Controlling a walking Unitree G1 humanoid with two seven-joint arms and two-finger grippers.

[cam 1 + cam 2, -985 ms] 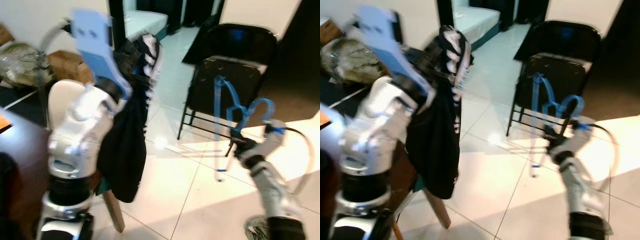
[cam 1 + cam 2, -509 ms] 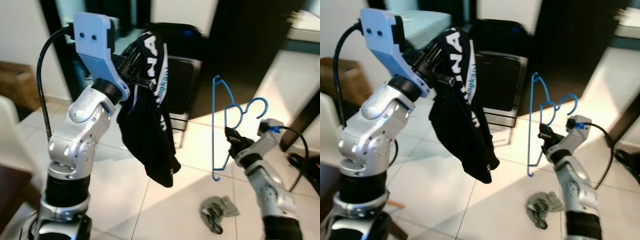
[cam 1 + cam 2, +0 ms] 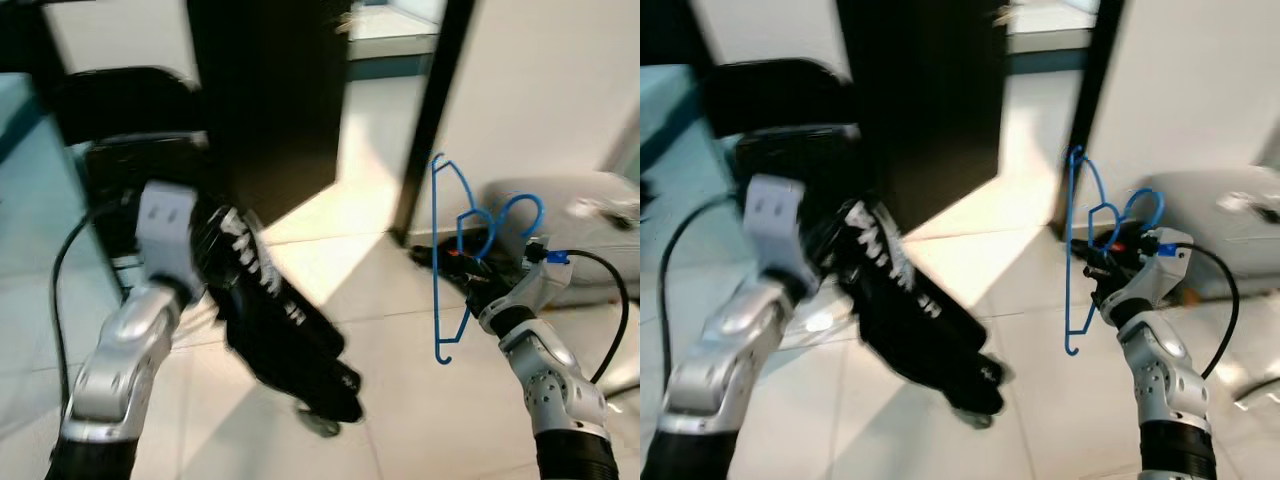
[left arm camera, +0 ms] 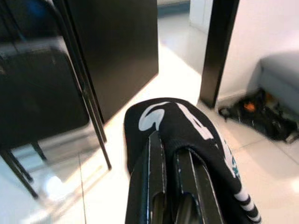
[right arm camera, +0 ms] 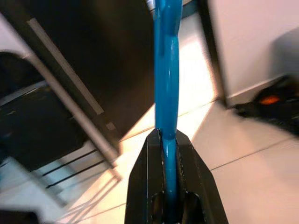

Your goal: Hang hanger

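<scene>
A blue plastic hanger stands upright on the right, hook pointing right, with my right gripper shut on its lower shoulder; the wrist view has the blue bar clamped between the black fingers. On the left, my left gripper is shut on a black garment with white lettering, which hangs down and streams to the right over the floor. In the left wrist view the cloth drapes over the fingers.
A black folding chair stands at the left behind my left arm. A dark doorway and door frame run up the middle. A grey sofa sits at the right, with dark shoes on the tiled floor beside it.
The whole view has swung right: the chair has slid to the left and a sofa has come in. My left arm has dropped lower with the garment. The hanger stays gripped.
</scene>
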